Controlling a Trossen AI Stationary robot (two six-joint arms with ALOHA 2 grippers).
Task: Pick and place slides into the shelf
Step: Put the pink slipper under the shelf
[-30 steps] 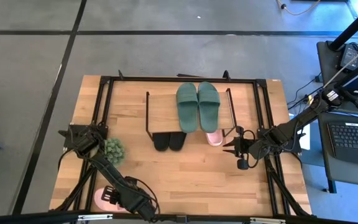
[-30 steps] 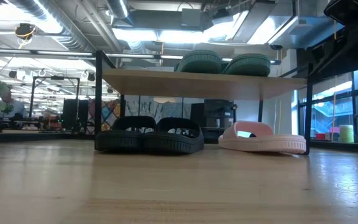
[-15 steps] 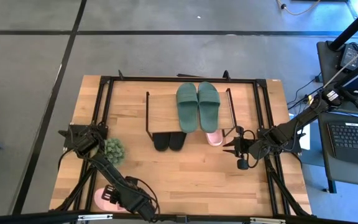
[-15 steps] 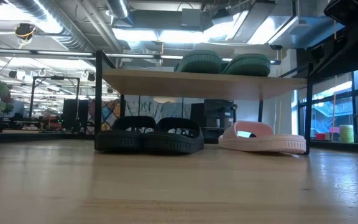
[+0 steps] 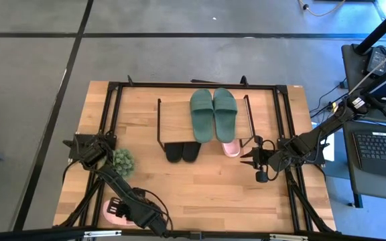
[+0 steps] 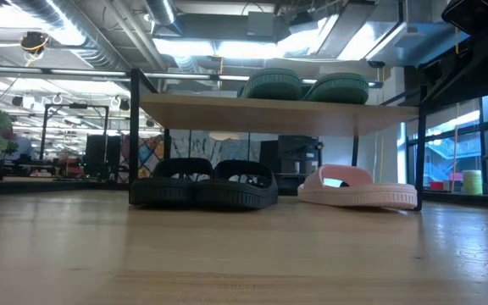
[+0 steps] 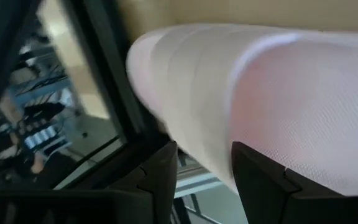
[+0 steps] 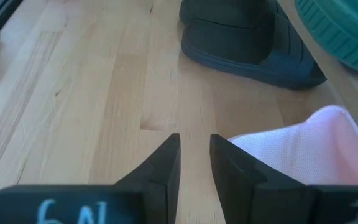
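Gripping the edge of a pink slide [image 7: 278,99], the left gripper [image 5: 127,209] sits at the near left corner of the bench [image 5: 200,191]; its fingers [image 7: 260,180] stand part open with the foam between them in the left wrist view. From above this slide [image 5: 111,211] lies at the bench's near edge, mostly covered by the arm; which way it points cannot be told.

The right gripper [image 5: 248,156] hangs well above the bench, just right of the shelf [image 5: 176,117], holding nothing. Its fingers [image 8: 166,165] stand narrow, with a thin gap, above bare bench. The second pink slide [image 8: 303,149] lies below and beside them, not touched.

On the shelf's top board the green pair [image 5: 213,114] lies side by side, long axes running front to back, toes towards the far edge. Under the board the black pair [image 6: 203,185] stands side by side at the left, ends poking out towards the near side. The second pink slide [image 6: 358,190] lies under the right end, also poking out in front.
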